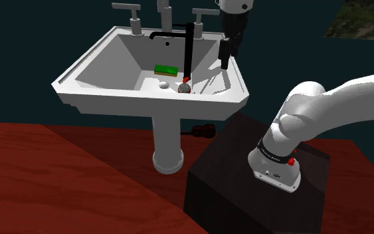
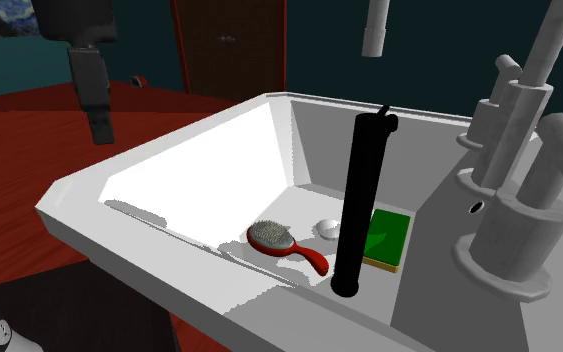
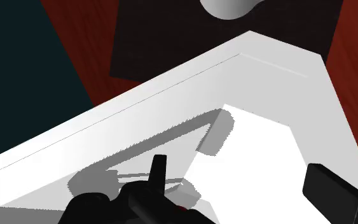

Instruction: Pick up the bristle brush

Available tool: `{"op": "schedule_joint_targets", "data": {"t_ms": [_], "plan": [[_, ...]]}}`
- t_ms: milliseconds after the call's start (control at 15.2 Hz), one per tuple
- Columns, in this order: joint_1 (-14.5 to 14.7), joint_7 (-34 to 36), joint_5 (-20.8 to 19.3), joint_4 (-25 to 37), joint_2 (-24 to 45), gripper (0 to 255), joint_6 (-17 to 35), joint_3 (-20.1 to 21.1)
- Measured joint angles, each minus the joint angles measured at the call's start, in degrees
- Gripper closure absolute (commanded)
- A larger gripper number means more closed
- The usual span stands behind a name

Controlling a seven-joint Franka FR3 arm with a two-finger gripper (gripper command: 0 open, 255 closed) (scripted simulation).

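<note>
Where sink (image 2: 79,197) dips, one brush (image 2: 287,246), one sponge (image 2: 389,238)

In the shoulder view the sink (image 1: 99,100) stands at upper centre on its pedestal (image 1: 167,143), and the stand (image 1: 245,173) sits at lower right. The taps (image 1: 133,16) line the back rim. In the basin the brush (image 1: 185,85) lies toward the frame's right, with the sponge (image 1: 166,69) just behind and left of it. The upright tube (image 1: 189,50) rises close beside the brush. The pincer (image 1: 225,56) hangs above the sink's right rim. In the second exterior view the drain (image 2: 327,229) lies between brush and sponge.
</note>
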Motion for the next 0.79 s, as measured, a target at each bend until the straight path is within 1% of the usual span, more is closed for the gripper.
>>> {"op": "schedule_joint_targets", "data": {"t_ms": [66,198,462,792], "plan": [[0.0,0.0,0.0,0.0,0.0,0,0.0,0.0],[-0.6,1.9,0.6,-0.1,2.3,0,2.2,0.4],[-2.8,7.1,1.8,1.0,10.1,0,8.4,1.0],[-5.4,13.7,2.9,3.8,21.1,0,16.0,1.3]]}}
